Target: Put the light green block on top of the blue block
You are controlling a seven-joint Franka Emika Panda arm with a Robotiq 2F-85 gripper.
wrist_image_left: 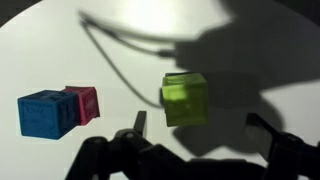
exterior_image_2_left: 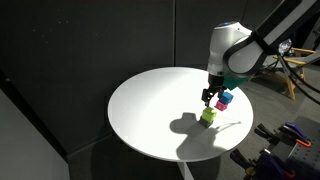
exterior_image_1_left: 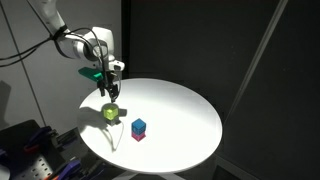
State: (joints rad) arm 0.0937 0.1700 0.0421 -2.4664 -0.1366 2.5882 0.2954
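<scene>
The gripper (wrist_image_left: pixel 200 128) is seen spread wide and empty, poised over the light green block (wrist_image_left: pixel 185 98), which lies on a dark grey block just right of centre in the wrist view. The blue block (wrist_image_left: pixel 42 113) is found at the left of that frame, touching a pink block (wrist_image_left: pixel 84 103). The green cube is set nearer one finger but roughly square to the jaws, so it may be pushed on closing. At placement, the blue block could be nudged aside.
</scene>
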